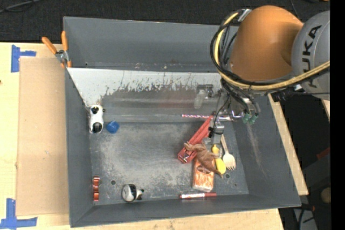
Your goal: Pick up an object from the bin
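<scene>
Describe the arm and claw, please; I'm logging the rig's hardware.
The arm is pale grey with dark KUKA lettering. An orange dome cover caps its wrist, ringed by looped black and yellow cables. Below it sits the claw, small and of silvery metal, with a green part at its side.

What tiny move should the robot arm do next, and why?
Probably ease straight down a little. The gripper sits at the upper end of the long red tool, which lies in a small heap with a brown toy and a yellow piece at the lower right of the bin. Whether it touches the tool yet is unclear.
</scene>
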`<state>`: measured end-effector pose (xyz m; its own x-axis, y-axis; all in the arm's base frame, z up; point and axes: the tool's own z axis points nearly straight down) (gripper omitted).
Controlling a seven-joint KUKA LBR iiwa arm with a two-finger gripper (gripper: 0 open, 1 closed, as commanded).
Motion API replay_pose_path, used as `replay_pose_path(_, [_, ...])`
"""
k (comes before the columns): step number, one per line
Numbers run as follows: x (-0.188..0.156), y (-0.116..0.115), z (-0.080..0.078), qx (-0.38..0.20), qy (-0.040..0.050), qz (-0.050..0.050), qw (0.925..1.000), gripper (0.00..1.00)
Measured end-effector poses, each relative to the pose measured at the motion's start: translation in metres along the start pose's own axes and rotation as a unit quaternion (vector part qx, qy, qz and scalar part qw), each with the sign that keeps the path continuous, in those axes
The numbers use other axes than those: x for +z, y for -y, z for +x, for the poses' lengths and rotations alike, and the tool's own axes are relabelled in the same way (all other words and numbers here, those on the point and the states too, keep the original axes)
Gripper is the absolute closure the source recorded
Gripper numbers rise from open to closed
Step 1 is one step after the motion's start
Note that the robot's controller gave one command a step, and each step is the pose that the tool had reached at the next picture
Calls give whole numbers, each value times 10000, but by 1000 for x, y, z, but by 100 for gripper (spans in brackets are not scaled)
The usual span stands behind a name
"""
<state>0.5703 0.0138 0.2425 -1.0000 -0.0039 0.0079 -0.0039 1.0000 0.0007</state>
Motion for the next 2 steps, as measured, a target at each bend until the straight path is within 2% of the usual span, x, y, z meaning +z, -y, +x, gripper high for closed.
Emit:
replay_pose_path(1, [-4,0,-1,1,38,0,10000,0])
replay_pose_path(2, [42,10,4,435,54,-5,9990,0])
